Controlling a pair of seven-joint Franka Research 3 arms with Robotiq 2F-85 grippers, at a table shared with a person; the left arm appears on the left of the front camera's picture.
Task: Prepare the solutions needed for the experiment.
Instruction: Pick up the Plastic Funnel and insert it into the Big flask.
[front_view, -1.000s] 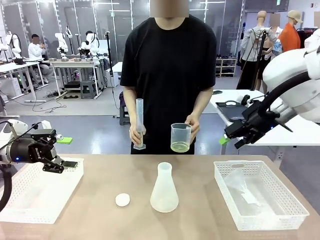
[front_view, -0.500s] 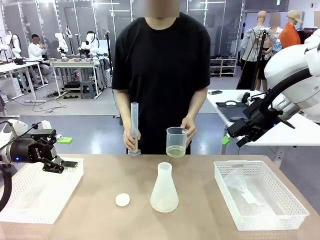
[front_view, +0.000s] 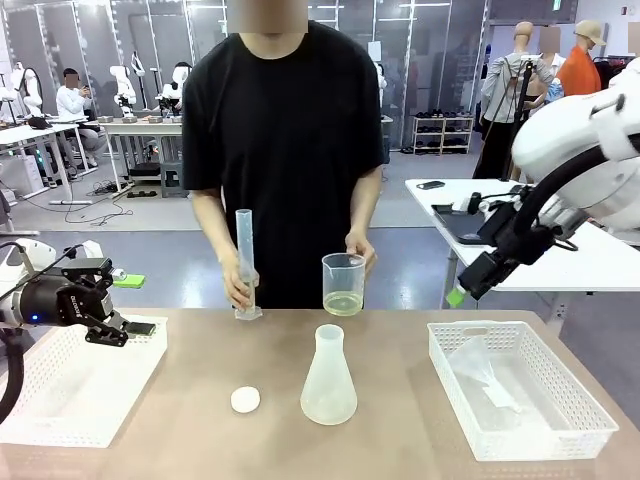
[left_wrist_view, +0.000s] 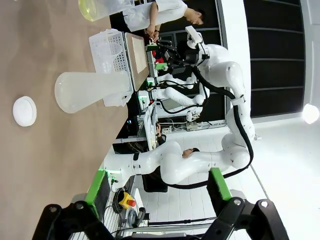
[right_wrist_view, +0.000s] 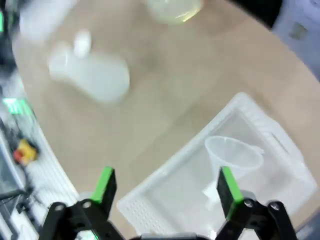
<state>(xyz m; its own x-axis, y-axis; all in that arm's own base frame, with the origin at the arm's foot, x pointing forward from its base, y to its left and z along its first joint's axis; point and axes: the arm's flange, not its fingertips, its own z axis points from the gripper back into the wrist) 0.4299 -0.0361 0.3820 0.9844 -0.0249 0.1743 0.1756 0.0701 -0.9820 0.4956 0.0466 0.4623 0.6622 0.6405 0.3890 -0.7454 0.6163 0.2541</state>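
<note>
- Pale yellow-green clear solution (front_view: 342, 304) lies as a shallow layer at the bottom of a translucent plastic beaker (front_view: 343, 270). One hand (front_view: 359, 250) of a person in a black T-shirt (front_view: 285, 130) grips the beaker at the far side of the brown table (front_view: 400, 345).
- The person's other hand (front_view: 240, 288) holds a tall translucent graduated cylinder (front_view: 243, 235) upright, just beside the beaker. Whether either vessel rests on the table's far edge is hard to tell from the front.
- A translucent conical flask (front_view: 328, 382) stands upright at mid-table, on the near side of the beaker. A small white round cap (front_view: 245, 400) lies to its left, apart from it.
- The left gripper (front_view: 133, 304) hovers over the rim of a white perforated plastic basket (front_view: 70, 392) at the table's left. Its jaws are spread and carry nothing, and its wrist view shows the green pads (left_wrist_view: 220, 184) wide apart.
- The right gripper (front_view: 460, 292) hangs raised at the right, higher than a second white perforated basket (front_view: 545, 440), jaws parted and empty. Its blurred wrist view looks down on a clear plastic funnel (right_wrist_view: 234, 152) lying inside that basket.
</note>
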